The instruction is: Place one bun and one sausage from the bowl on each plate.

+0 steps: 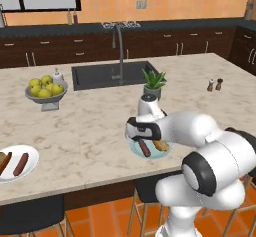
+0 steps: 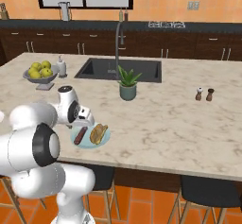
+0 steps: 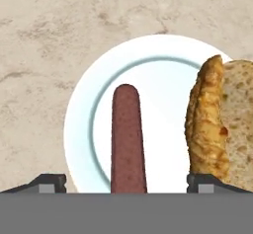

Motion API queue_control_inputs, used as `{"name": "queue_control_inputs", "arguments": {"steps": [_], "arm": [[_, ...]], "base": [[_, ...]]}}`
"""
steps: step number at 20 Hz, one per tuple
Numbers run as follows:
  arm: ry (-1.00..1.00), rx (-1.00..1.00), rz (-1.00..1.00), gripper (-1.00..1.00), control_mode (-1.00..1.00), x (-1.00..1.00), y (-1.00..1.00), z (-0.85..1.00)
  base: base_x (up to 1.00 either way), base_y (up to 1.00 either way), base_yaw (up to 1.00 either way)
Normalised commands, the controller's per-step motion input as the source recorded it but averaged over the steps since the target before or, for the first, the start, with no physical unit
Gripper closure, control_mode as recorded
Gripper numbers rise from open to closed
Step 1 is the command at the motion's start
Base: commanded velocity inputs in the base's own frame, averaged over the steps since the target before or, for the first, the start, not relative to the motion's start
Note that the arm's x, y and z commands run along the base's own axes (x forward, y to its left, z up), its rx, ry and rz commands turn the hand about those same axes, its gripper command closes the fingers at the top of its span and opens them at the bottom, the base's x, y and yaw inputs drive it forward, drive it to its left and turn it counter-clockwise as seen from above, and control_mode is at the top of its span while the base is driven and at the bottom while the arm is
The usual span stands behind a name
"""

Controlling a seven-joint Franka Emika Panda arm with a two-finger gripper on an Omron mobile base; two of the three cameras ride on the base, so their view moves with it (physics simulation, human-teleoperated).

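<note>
Here, sausage (image 3: pixel 127 139) between open end effector (image 3: pixel 127 182) fingers

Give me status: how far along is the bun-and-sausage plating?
Nearly done. The white plate at the counter's left edge holds a sausage and what looks like a bun. The pale blue plate holds a bun and a sausage; the gripper stands open over that sausage. Left: grasp that sausage and put it into the bun.
</note>
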Motion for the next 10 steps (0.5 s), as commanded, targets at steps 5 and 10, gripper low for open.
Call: {"name": "queue_control_inputs", "arguments": {"steps": [5,10], "arm": [[0.00,0.00,0.00,-1.00,-1.00,-0.46,0.14,0.85],[0.00,0.03,0.01,-1.00,-1.00,-0.54,0.40,0.71]], "base": [[0.00,0.00,0.00],[0.00,0.00,0.00]]}}
